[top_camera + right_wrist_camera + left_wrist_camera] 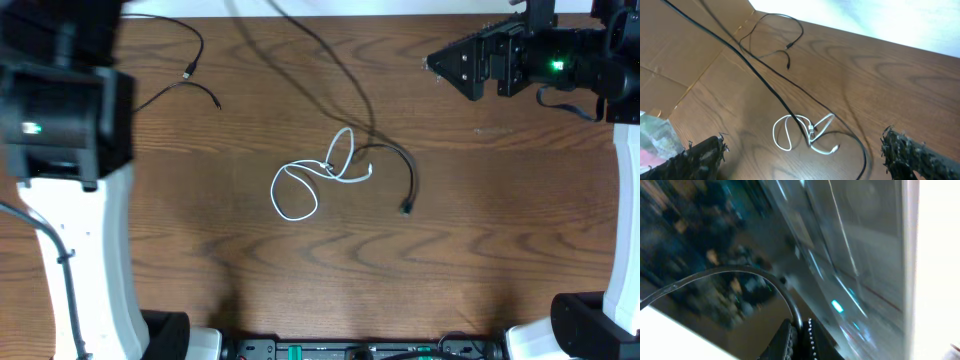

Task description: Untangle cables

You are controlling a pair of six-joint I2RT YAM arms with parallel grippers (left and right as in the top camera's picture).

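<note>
**Right gripper** (804,142): released, with the jaws at full spread and nothing between them. It hangs above the table (500,250) near the far right side and is angled toward the centre.

**White cable** (782,135): lies directly ahead of the right gripper, framed between its two fingers in the right wrist view. It forms one open loop flat on the wood. Its crossed strands bunch at a knot (340,165) near table centre. In the overhead view the knot sits toward the near left of the right gripper, well apart from it. The loop's long axis runs from the knot toward the left arm's side.

**Long black cable** (745,60): passes into the knot. A black length arcs from the knot across the table to a plug end (407,207) on the right arm's side. The frames do not confirm that this length and the rising strand are one cord. The rising strand leaves the table as a taut diagonal toward the far left.

**Left gripper** (799,332): clenched on that black cable, which curves into its closed fingertips. The left wrist view is blurred and aims off the table.

**Separate black cable** (190,60): lies loose near the far left corner, well apart from the knot.

**Assessment:** the right arm is free and nearer to the knot. The next move probably requires it to descend onto the white loop and hold it while the black strand is drawn clear.
</note>
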